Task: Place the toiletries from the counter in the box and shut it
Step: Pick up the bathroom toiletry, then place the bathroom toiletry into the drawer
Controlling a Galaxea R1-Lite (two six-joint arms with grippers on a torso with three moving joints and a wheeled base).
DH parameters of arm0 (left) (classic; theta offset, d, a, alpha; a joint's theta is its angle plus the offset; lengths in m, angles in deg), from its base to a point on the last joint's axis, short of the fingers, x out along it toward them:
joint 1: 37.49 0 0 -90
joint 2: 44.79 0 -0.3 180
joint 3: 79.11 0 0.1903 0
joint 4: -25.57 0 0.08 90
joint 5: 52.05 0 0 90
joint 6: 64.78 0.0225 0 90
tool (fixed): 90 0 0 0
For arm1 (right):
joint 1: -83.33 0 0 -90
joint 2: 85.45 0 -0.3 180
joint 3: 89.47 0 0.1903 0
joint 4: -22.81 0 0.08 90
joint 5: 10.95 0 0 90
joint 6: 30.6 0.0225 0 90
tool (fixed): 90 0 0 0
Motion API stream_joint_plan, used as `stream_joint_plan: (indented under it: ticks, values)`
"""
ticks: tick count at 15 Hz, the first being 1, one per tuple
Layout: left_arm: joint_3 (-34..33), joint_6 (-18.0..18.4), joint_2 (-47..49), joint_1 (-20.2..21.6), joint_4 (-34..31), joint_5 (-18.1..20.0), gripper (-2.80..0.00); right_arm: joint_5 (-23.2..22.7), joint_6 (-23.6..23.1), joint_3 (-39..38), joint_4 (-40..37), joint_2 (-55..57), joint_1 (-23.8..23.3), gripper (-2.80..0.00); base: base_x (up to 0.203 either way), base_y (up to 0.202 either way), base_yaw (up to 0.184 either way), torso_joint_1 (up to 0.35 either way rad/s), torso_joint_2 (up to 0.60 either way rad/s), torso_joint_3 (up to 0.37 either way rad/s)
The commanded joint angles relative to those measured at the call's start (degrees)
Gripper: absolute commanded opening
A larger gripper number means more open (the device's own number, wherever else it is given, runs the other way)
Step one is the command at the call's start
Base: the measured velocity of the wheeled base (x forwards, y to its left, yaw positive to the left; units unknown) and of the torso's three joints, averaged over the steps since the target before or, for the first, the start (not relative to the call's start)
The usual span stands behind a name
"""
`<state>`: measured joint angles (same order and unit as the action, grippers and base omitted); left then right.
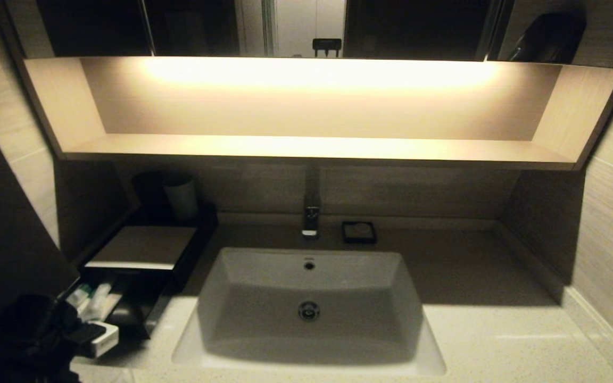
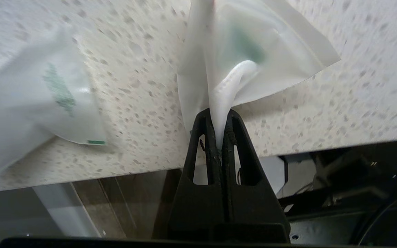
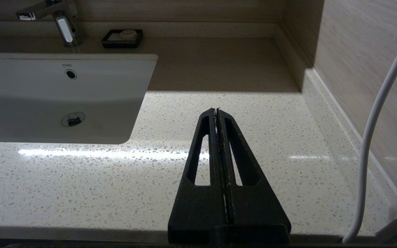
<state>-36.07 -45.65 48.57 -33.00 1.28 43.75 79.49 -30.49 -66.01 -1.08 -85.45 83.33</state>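
Note:
The black box with its beige top panel stands left of the basin. Its drawer is slid out and holds several toiletries. My left gripper is shut on a white sachet with a green mark, over the counter near its front edge. In the head view the left gripper and the sachet sit just in front of the drawer. Another green-marked sachet lies on the counter beside it. My right gripper is shut and empty above the counter, right of the basin.
A faucet and a small black square dish stand behind the basin. A pale cup stands behind the box. A lit wooden shelf hangs above. A wall and a white cable are on the right.

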Motion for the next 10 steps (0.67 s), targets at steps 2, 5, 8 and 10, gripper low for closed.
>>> stream_joint_plan:
  ticks: [2, 5, 8, 10]
  values:
    - [2.1, -2.1, -2.1, 0.6, 0.0, 0.0, -2.8, 0.0, 0.0, 0.0, 0.0, 0.0, 0.0, -2.8, 0.0, 0.0, 0.0, 0.0, 0.0, 0.0]
    - [5.1, -6.3, -2.9, 0.6, -0.2, 0.0, -2.8, 0.0, 0.0, 0.0, 0.0, 0.0, 0.0, -2.8, 0.0, 0.0, 0.0, 0.0, 0.0, 0.0]
    - [9.3, -10.1, -3.2, 0.7, -0.6, -0.1, -2.8, 0.0, 0.0, 0.0, 0.0, 0.0, 0.0, -2.8, 0.0, 0.0, 0.0, 0.0, 0.0, 0.0]
    - [12.1, -12.9, -3.5, 0.8, -1.5, -0.2, -2.8, 0.0, 0.0, 0.0, 0.0, 0.0, 0.0, -2.8, 0.0, 0.0, 0.0, 0.0, 0.0, 0.0]
